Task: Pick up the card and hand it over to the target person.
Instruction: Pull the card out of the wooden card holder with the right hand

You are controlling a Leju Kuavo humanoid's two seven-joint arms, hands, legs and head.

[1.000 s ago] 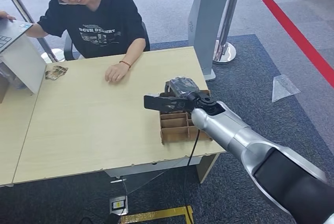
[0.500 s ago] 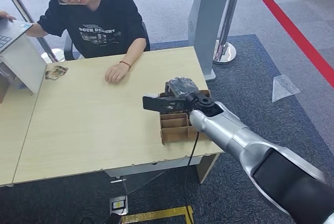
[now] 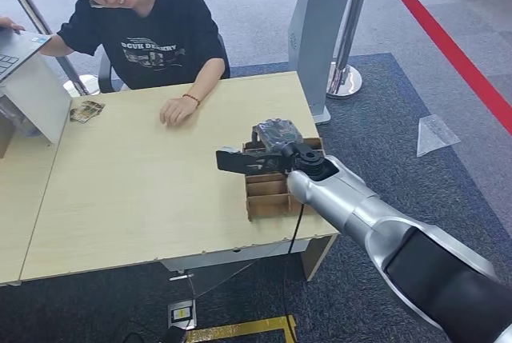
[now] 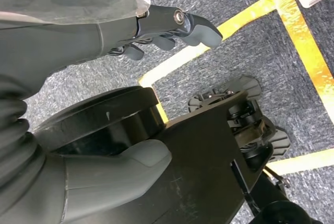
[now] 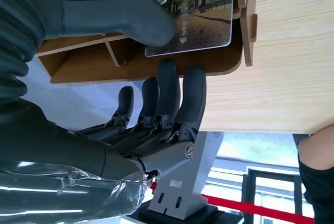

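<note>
Glossy card printed with autumn trees (image 5: 204,12) sits in our brown slotted cardboard holder (image 3: 269,191) — our right hand (image 3: 266,151) reaches over it, thumb (image 5: 130,15) on the card's face, fingers (image 5: 179,98) behind; whether it grips, we cannot tell. Left hand (image 4: 118,78) hangs loosely curled, holding nothing.

The card (image 5: 199,12) carries an autumn scene — golden-yellow trees over a brown path. The slotted card holder (image 3: 269,191) is brown cardboard; the table (image 3: 138,191) is pale wood-grain. The right hand (image 3: 266,151) is dark grey on a silver arm. The person (image 3: 154,27) wears a black T-shirt with pale lettering — a red bracelet (image 3: 192,97) too.
</note>
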